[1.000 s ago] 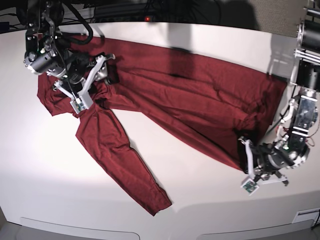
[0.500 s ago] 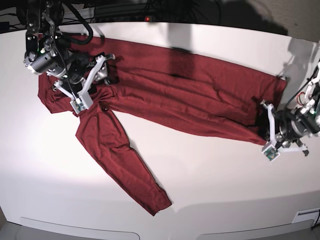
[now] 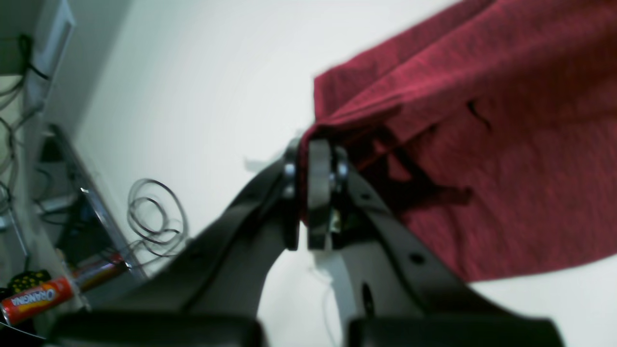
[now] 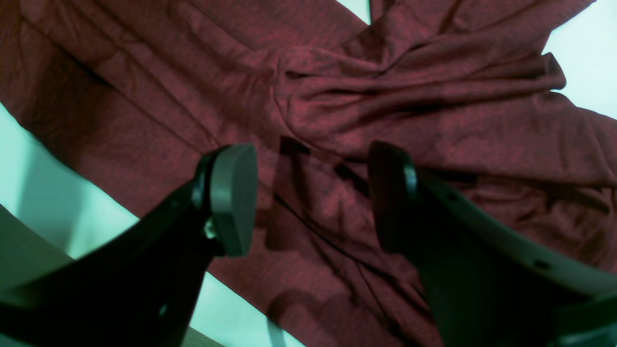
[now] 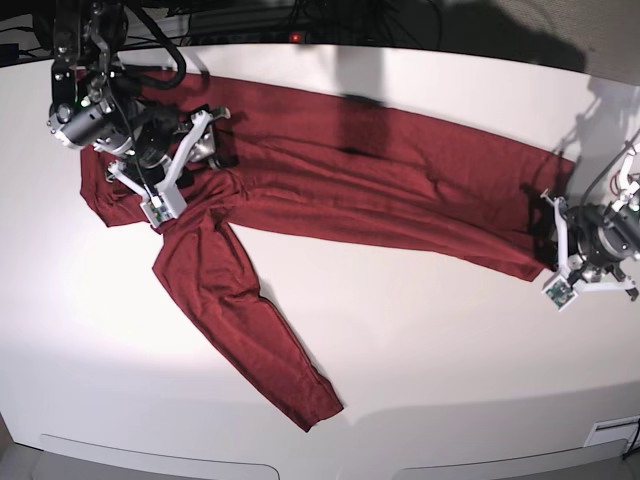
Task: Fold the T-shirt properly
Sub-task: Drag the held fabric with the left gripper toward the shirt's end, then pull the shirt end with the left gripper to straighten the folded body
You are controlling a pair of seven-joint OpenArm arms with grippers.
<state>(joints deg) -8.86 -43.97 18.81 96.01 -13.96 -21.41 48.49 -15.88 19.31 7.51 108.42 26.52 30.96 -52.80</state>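
Table: one, white, carrying everything; it fills most of the base view.
T-shirt: one, dark red and long-sleeved, stretched across the far half of the table in a long creased band from the right arm's side to the left arm's side.
Sleeves: one is plain to see, running from the bunched end toward the near table edge and lying flat; a second I cannot make out among the folds.
Arms: two, one at each end of the shirt.
Right gripper: over the bunched, wrinkled end of the shirt; its two fingers stand wide apart with cloth showing between them and nothing gripped.
Left gripper: at the opposite end, near the table's side edge; its two fingers are pressed together, pinching a corner of the shirt's hem, and the cloth pulls taut from that pinch.
Wire coil: one, beyond the table edge in the left wrist view.
Orange-labelled can: one, lying near that coil.
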